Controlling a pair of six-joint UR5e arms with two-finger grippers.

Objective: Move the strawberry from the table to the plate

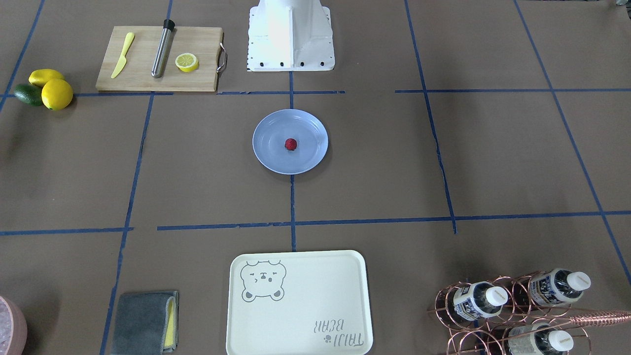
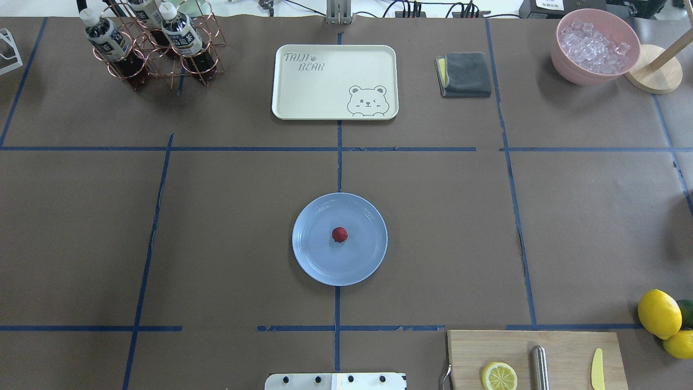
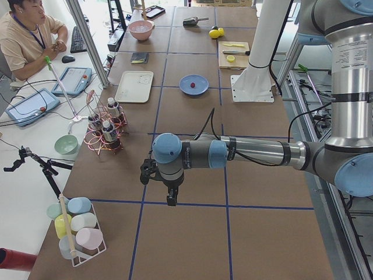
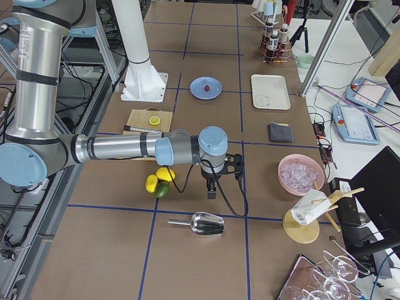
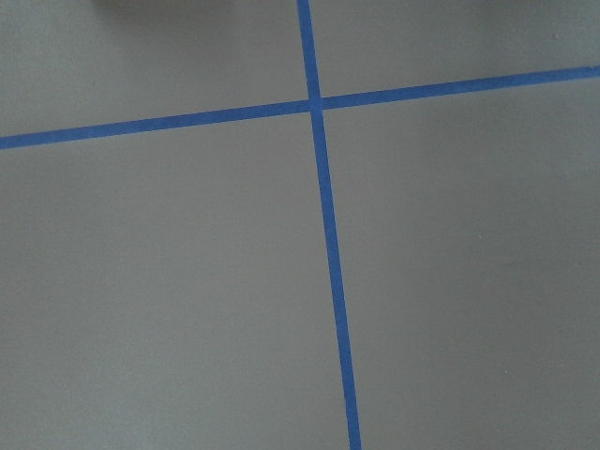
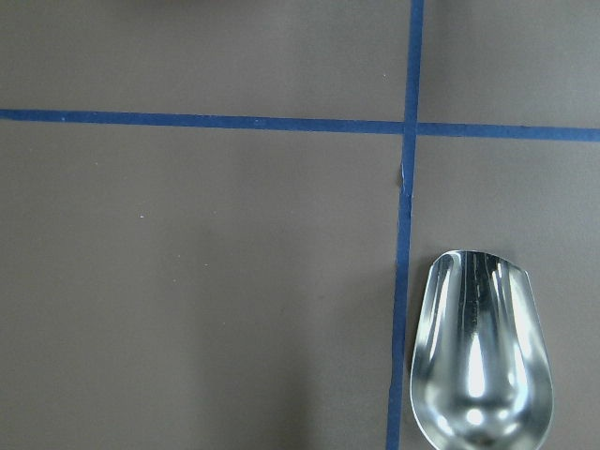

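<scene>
The small dark-red strawberry (image 1: 291,144) (image 2: 339,234) lies near the middle of the light-blue plate (image 1: 268,158) (image 2: 316,262), which rests on the brown table (image 2: 227,227) at its centre. Neither arm is near it. My left gripper (image 3: 171,197) hangs over bare table far out at the left end. It shows only in the exterior left view, so I cannot tell its state. My right gripper (image 4: 211,189) hangs at the right end beside the lemons, seen only in the exterior right view, and I cannot tell its state either. Both wrist views show no fingers.
A cream bear tray (image 2: 334,81), a grey cloth (image 2: 465,74), a pink bowl of ice (image 2: 594,46) and a copper bottle rack (image 2: 149,46) stand along the far side. A cutting board (image 2: 536,357) with a lemon half and lemons (image 2: 659,314) sit near right. A metal scoop (image 6: 480,361) lies under the right wrist.
</scene>
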